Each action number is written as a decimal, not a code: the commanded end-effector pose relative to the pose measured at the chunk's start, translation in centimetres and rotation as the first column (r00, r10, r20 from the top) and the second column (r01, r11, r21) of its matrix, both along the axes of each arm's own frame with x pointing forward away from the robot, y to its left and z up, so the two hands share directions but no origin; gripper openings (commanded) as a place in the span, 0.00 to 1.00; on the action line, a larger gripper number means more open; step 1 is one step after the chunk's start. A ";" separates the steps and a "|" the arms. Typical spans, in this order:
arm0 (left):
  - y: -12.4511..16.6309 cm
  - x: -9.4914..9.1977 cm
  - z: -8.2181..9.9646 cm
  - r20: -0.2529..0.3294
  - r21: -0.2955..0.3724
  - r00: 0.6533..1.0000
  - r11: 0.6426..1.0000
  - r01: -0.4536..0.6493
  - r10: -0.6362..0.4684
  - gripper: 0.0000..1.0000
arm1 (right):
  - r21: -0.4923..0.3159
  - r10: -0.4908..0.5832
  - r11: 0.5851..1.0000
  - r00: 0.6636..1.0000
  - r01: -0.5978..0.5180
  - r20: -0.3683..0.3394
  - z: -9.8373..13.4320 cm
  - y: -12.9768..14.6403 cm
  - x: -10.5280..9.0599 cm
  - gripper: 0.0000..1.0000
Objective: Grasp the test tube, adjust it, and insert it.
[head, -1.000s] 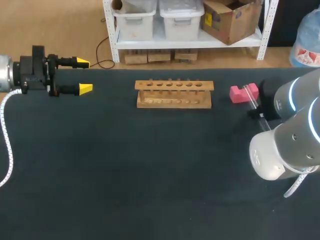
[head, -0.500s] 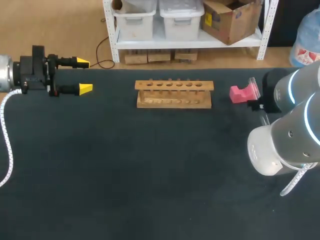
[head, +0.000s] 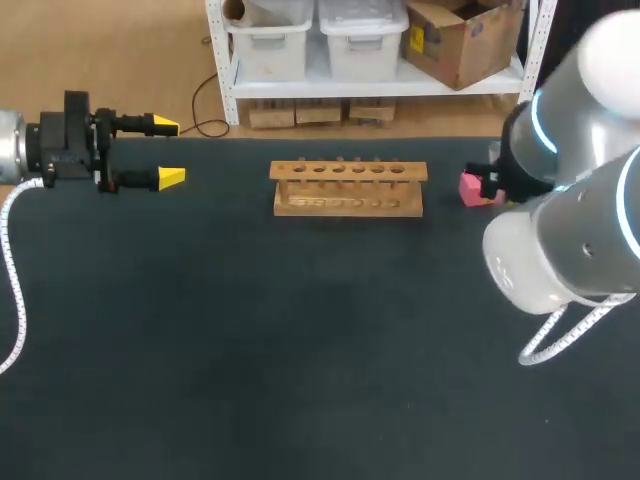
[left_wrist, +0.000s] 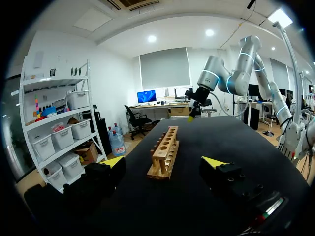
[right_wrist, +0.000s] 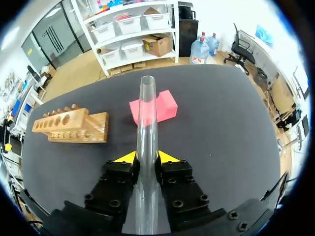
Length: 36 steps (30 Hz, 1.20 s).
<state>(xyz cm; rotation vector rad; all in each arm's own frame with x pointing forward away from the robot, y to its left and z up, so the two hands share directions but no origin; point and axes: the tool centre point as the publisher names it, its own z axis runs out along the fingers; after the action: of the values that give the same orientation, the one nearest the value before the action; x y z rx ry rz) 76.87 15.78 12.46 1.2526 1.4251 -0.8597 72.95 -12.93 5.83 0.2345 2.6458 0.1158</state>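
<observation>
Pointing straight ahead of jaws: test tube (right_wrist: 146, 132).

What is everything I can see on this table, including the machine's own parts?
test tube: one, clear, held in the right gripper, above the table.
rack: one, wooden, with a row of holes, far middle of the table.
block: one, pink, to the right of the rack.
table: one, dark top.
left gripper: one, black with yellow tips, far left, open and holding nothing.
right gripper: one, black with yellow tips, near the block, shut on the test tube.
</observation>
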 end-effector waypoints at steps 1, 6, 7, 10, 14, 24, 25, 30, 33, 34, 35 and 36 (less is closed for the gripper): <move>0.0 -0.1 -0.1 0.005 -0.003 1.000 1.000 -0.003 0.003 1.00 | -0.098 -0.069 0.993 0.997 0.065 -0.033 1.3 1.2 -0.8 0.00; 0.0 -0.1 -0.1 0.005 -0.003 1.000 1.000 -0.003 0.003 1.00 | -0.096 -0.091 0.992 0.995 0.087 -0.032 1.6 2.1 -1.4 0.00; 0.0 -0.1 -0.1 0.005 -0.003 1.000 1.000 -0.003 0.003 1.00 | -0.093 -0.096 0.991 0.995 0.093 -0.038 1.6 2.2 -1.5 0.00; 0.0 -0.1 -0.1 0.005 -0.003 1.000 1.000 -0.003 0.003 1.00 | -0.089 -0.104 0.991 0.994 0.101 -0.035 1.6 2.4 -1.9 0.00; 0.0 -0.1 -0.1 0.005 -0.003 1.000 1.000 -0.003 0.003 1.00 | -0.089 -0.111 0.990 0.993 0.107 -0.036 1.5 2.5 -2.4 0.00; 0.0 -0.1 -0.1 0.005 -0.003 1.000 1.000 -0.003 0.003 1.00 | -0.062 -0.079 0.995 0.996 0.081 0.027 1.6 3.7 -3.4 0.00; 0.0 -0.1 -0.1 0.005 -0.003 1.000 1.000 -0.003 0.003 1.00 | -0.057 -0.070 0.996 0.997 0.072 0.040 1.7 3.9 -3.4 0.00; 0.0 -0.1 -0.1 0.005 -0.003 1.000 1.000 -0.003 0.003 1.00 | -0.056 -0.031 0.998 0.998 0.034 0.051 2.0 5.3 -3.7 0.00; 0.0 -0.1 -0.1 0.005 -0.003 1.000 1.000 -0.003 0.003 1.00 | -0.056 0.005 0.998 0.998 -0.002 0.058 2.2 6.3 -3.6 0.00; 0.0 -0.1 -0.1 0.005 -0.003 1.000 1.000 -0.003 0.003 1.00 | -0.052 0.016 0.999 0.998 -0.013 0.062 2.3 6.6 -3.6 0.00; 0.0 -0.1 -0.1 0.005 -0.003 1.000 1.000 -0.003 0.003 1.00 | -0.051 0.029 0.998 0.997 -0.026 0.067 2.4 7.0 -3.5 0.00; 0.0 -0.1 -0.1 0.005 -0.003 1.000 1.000 -0.003 0.003 1.00 | -0.054 0.039 0.998 0.997 -0.035 0.067 2.4 7.4 -3.5 0.00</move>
<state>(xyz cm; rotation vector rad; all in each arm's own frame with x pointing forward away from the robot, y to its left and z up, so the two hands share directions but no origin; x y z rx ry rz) 76.87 15.78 12.46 1.2526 1.4253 -0.8596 69.43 -5.93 8.50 0.1639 2.6013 0.0692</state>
